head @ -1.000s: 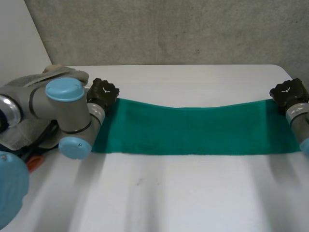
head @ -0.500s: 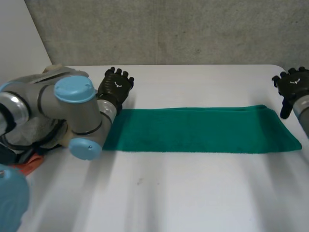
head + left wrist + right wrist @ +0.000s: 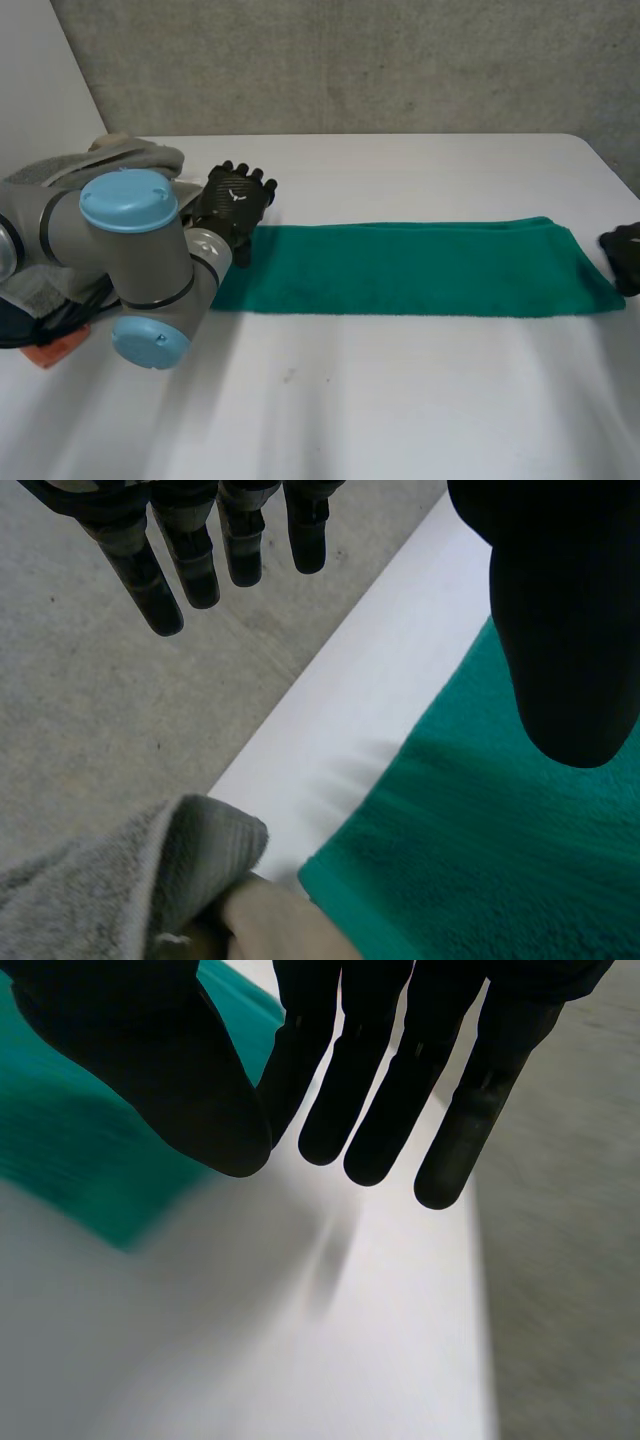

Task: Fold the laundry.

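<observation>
1. White table (image 3: 400,400), concrete floor; towel (image 3: 410,268) lies mid-table, spanning 9 to 3 o'clock.
2. Left hand (image 3: 235,200) at its 10 o'clock corner, right hand (image 3: 623,256) off its 3 o'clock end: left straight-fingered, right curling closed, both empty.
3. Lengthwise fold looks done; next, grasp one end, fold crosswise.
4. A second ago both gripped its far corners.

Overall light: bright, soft and even in the head view, coming from above; no hard-edged shadows.
Table (image 3: 400,400): white and clean across the lower half of the frame, bright but without glare.
Green towel (image 3: 410,268): evenly lit, with a thin dark line under its near edge.
Floor (image 3: 350,60): grey, flatly lit along the upper frame.
Left hand (image 3: 560,610): dark against the paler ground in the left wrist view, its fingers (image 3: 150,570) catching faint highlights.
Right hand (image 3: 380,1070): a near-black silhouette against the bright table.
</observation>
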Robot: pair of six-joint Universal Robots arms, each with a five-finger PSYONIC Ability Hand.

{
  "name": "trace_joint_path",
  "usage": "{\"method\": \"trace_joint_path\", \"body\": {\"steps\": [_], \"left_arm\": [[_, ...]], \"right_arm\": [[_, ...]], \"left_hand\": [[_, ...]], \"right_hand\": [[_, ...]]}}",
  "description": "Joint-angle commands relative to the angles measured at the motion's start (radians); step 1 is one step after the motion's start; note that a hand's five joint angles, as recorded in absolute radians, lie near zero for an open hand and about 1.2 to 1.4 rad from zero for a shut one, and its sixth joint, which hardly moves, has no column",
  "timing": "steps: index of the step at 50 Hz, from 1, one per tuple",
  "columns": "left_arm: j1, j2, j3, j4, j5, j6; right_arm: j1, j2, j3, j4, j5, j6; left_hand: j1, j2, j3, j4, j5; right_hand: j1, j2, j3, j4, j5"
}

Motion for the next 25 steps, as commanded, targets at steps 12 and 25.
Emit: {"method": "trace_joint_path", "body": {"steps": [12, 25], "left_arm": [[-0.002, 0.131, -0.109, 0.001, 0.003, -0.004], [-0.007, 0.159, -0.124, 0.000, 0.006, -0.088]], "right_arm": [[-0.103, -0.060, 0.012, -0.024, -0.020, -0.171], [-0.095, -0.125, 0.067, 0.108, -0.304, 0.126]], "left_hand": [[-0.014, -0.036, -0.038, -0.029, -0.050], [-0.014, -0.036, -0.038, -0.029, -0.050]], "right_hand": [[-0.899, -0.940, -0.944, -0.952, -0.923], [-0.641, -0.682, -0.685, -0.694, -0.665]]}}
